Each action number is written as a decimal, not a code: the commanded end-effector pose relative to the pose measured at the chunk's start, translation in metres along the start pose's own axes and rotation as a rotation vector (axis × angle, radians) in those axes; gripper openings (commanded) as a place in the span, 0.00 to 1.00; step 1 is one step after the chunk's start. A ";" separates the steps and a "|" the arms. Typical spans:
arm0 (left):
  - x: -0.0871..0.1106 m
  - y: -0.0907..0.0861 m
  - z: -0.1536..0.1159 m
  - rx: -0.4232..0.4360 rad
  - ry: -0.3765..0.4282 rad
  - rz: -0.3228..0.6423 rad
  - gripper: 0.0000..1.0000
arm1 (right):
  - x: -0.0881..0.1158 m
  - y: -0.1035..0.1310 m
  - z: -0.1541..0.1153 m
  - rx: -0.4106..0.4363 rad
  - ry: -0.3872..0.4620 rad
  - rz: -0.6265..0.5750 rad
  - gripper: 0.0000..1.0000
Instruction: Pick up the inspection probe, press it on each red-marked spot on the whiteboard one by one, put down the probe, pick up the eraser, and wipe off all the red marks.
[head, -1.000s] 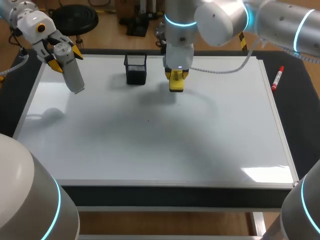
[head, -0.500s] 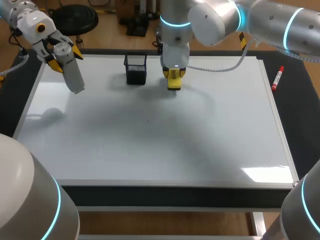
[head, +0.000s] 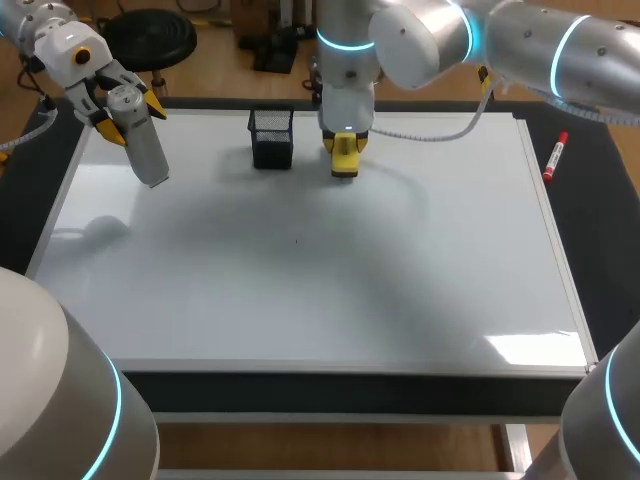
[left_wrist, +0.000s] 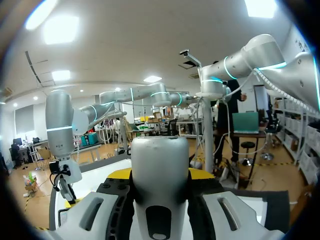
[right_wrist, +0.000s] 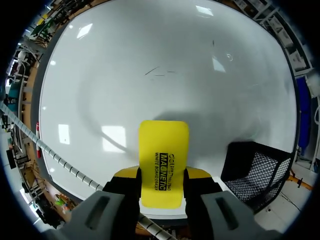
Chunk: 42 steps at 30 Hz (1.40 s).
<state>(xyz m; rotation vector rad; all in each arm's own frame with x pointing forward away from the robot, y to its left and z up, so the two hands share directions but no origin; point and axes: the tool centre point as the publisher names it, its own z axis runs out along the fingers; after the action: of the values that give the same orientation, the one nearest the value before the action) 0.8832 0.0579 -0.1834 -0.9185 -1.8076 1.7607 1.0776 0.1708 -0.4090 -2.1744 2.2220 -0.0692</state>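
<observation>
The whiteboard (head: 300, 290) covers most of the dark table (head: 610, 230), and the right wrist view shows a few faint grey streaks (right_wrist: 157, 72) on it. My right arm (head: 450, 35) comes in from the far right and reaches past the middle, so that its gripper (head: 344, 150) (right_wrist: 160, 185) points down at the board's far edge. My left arm (head: 60, 45) holds its gripper (head: 125, 115) (left_wrist: 160, 200) above the far-left corner of the board. A black mesh basket (head: 271, 138) (right_wrist: 252, 170) stands on the board near that far edge, just beside the right gripper. The inspection probe (head: 143, 145) (left_wrist: 159, 170), a grey-white cylinder, is pinched between the left fingers and hangs tilted over the board, apart from the surface. The yellow eraser (head: 344, 162) (right_wrist: 163, 155) is clamped between the right fingers and juts out beyond their tips toward the board; I cannot tell whether it touches. A red marker (head: 555, 157) lies on the table just beyond the board's right edge.
</observation>
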 end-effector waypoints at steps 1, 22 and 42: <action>0.000 -0.002 0.000 -0.005 0.001 0.000 0.00 | 0.001 -0.003 0.003 -0.005 0.006 -0.004 0.00; 0.000 -0.002 0.000 -0.005 0.001 0.000 0.00 | 0.003 -0.008 0.013 0.007 0.034 0.020 0.77; 0.000 -0.002 0.000 -0.005 0.001 0.000 0.00 | 0.042 -0.009 -0.012 -0.001 -0.008 0.259 1.00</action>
<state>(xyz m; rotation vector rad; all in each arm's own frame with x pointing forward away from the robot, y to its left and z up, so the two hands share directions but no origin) 0.8831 0.0580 -0.1834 -0.9185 -1.8076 1.7607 1.0864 0.1382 -0.4071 -1.9042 2.4477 -0.0985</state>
